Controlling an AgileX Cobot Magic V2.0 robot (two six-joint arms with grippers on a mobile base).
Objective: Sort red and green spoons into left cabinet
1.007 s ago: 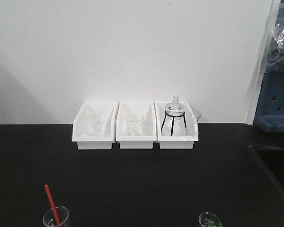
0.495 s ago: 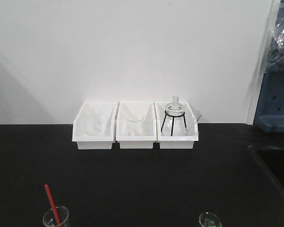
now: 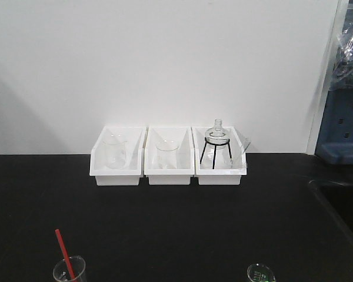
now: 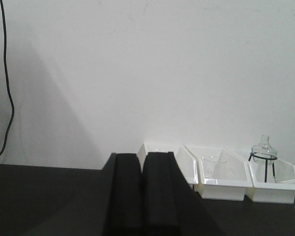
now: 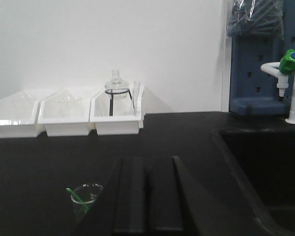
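No change since before: red spoon in beaker, left end effector and right end effector clenched empty.

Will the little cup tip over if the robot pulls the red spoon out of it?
Maybe. The red spoon stands tilted in the small clear cup, so a sideways tug could probably tip it. The cup looks light and thin. The spoon's thin handle likely bends a little.

matte black slab-like fingers
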